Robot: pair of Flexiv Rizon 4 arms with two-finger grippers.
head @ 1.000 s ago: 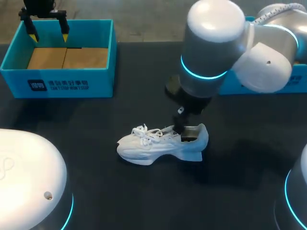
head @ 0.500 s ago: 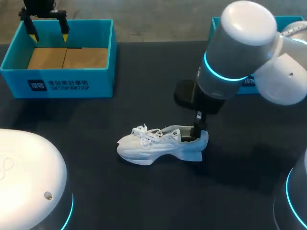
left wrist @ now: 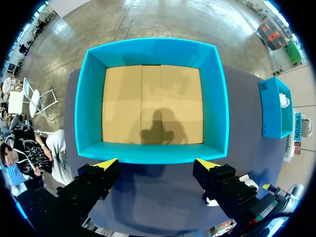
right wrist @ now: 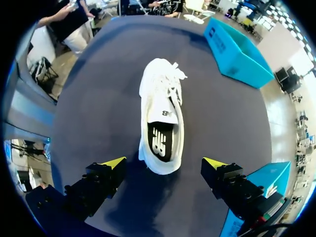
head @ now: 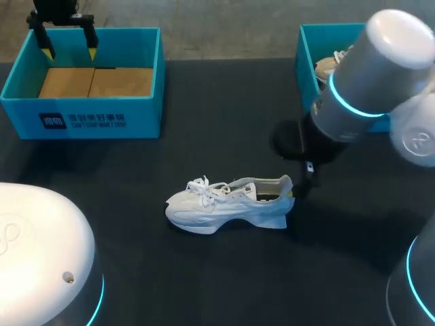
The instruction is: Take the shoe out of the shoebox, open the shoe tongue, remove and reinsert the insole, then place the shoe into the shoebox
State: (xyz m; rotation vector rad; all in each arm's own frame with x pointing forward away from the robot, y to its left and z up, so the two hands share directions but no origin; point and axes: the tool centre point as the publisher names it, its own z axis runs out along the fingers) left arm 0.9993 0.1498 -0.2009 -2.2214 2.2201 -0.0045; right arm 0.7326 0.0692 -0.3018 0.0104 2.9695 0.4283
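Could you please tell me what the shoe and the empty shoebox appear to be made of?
Shoe: probably white textile upper with woven laces, matte foam-like sole. Shoebox: likely cardboard, going by its smooth turquoise walls and bare brown floor with flap seams.

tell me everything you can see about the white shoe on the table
The white shoe is a low sneaker that looks like mesh and smooth panels over a thick, sculpted white sole. Its white laces are loosely tied, and a dark insole with white print shows through the opening. It stands upright on the dark table, outside both boxes, with its toe toward my left. The open right gripper flanks its heel without touching it.
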